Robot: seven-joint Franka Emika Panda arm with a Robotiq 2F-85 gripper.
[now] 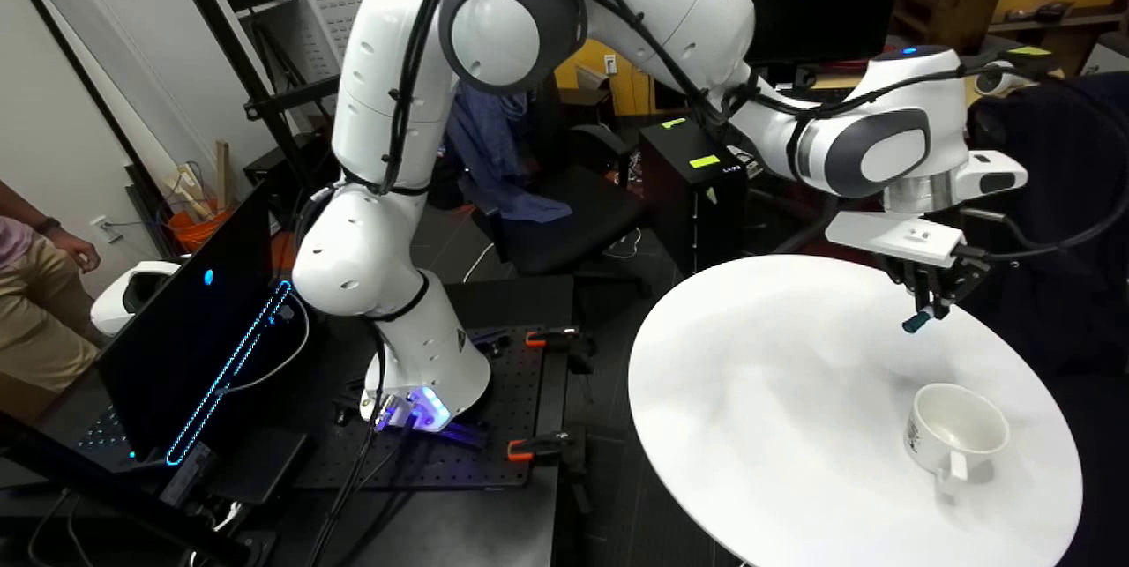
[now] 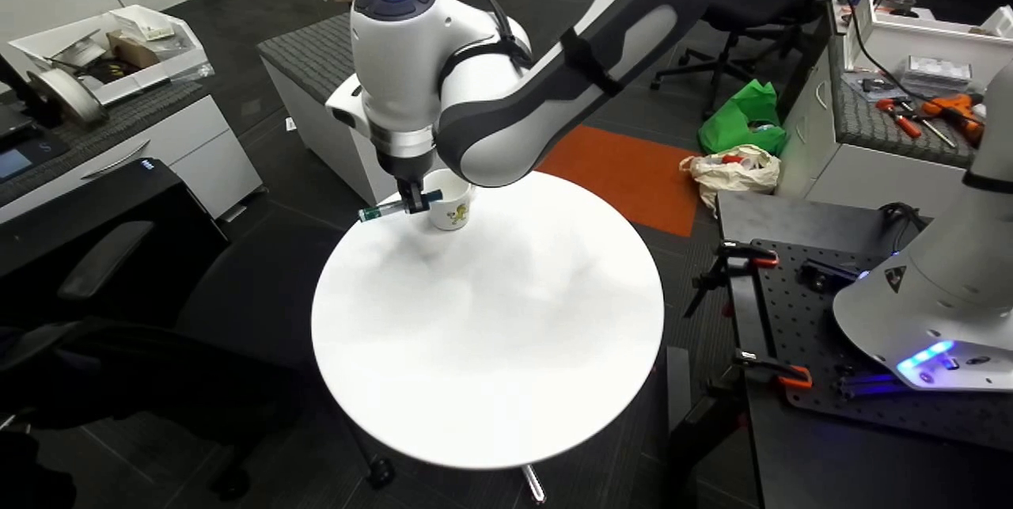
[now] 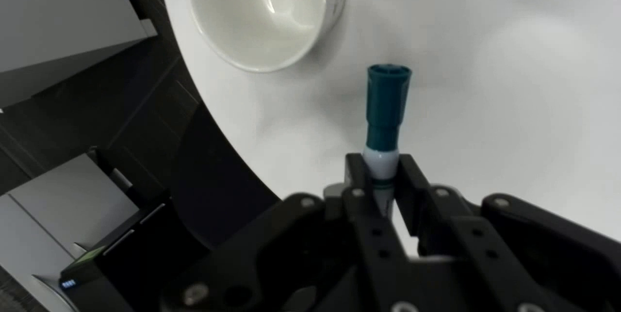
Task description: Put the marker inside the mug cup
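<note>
My gripper (image 3: 382, 169) is shut on the marker (image 3: 387, 101), a white-barrelled pen with a teal cap. In the wrist view the cap points up past the fingertips, and part of the barrel is hidden between the fingers. The gripper (image 1: 931, 302) holds the marker (image 1: 917, 321) above the white table, lying roughly level. The white mug cup (image 3: 262, 16) stands upright at upper left in the wrist view, its inside visible and bare. The mug cup (image 1: 960, 426) is apart from the marker. In an exterior view the gripper (image 2: 413, 200) and marker (image 2: 384, 211) overlap the mug cup (image 2: 451, 212).
The round white table (image 2: 491, 335) bears the mug cup near its edge. A black chair (image 2: 261, 287) stands close beside the table. The robot's base is on a black bench (image 1: 494, 514) with orange-tipped clamps. A grey-topped cabinet (image 2: 316, 58) stands behind the mug cup's side.
</note>
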